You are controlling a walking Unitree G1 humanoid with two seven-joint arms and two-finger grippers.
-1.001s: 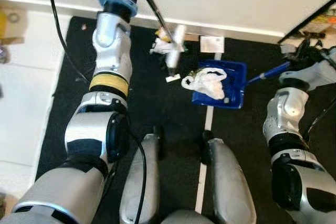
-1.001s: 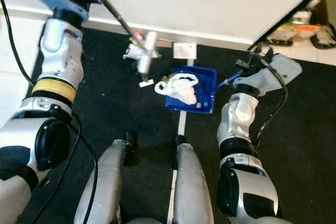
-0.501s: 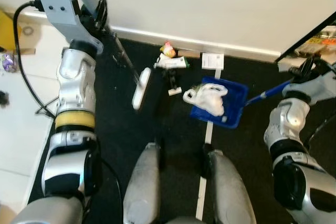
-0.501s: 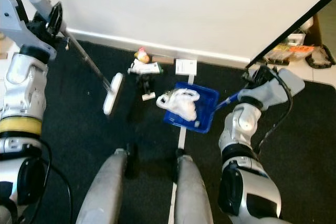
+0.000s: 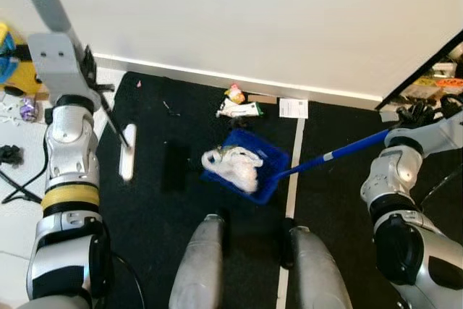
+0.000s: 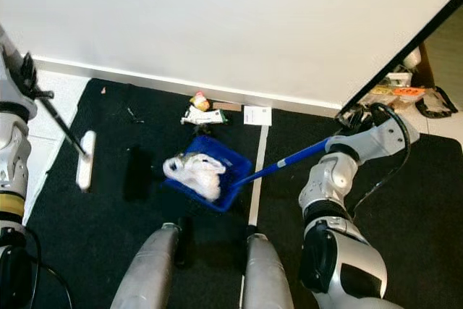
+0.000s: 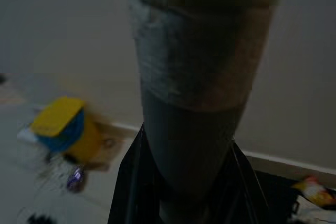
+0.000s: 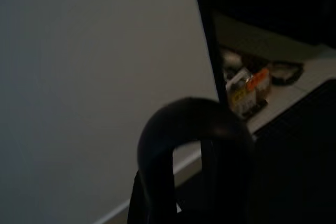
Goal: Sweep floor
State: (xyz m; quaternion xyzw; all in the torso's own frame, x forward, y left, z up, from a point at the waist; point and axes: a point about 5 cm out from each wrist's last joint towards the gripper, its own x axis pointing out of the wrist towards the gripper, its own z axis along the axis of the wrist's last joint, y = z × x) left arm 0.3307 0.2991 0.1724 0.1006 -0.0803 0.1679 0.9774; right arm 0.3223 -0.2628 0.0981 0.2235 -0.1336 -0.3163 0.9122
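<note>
**A:** Where's the broom at?

**B:** The broom (image 5: 127,152) has its white head held up above the black mat (image 5: 181,236) near the mat's left edge, thin black stick running up to the left gripper (image 5: 87,77), which is clenched around the grey handle (image 7: 194,103). Well apart from the litter.

**A:** And the dustpan?

**B:** The blue dustpan (image 5: 266,155) sits on the mat just ahead of the robot's knees, with a crumpled white bag (image 5: 233,166) in it. Its blue handle (image 5: 340,152) slants off to the right gripper (image 5: 418,113); looks held, but I can't tell how the fingers are set. By the wall (image 5: 253,19) there's a small pile of litter (image 5: 237,103) and a white card (image 5: 293,108).
</note>
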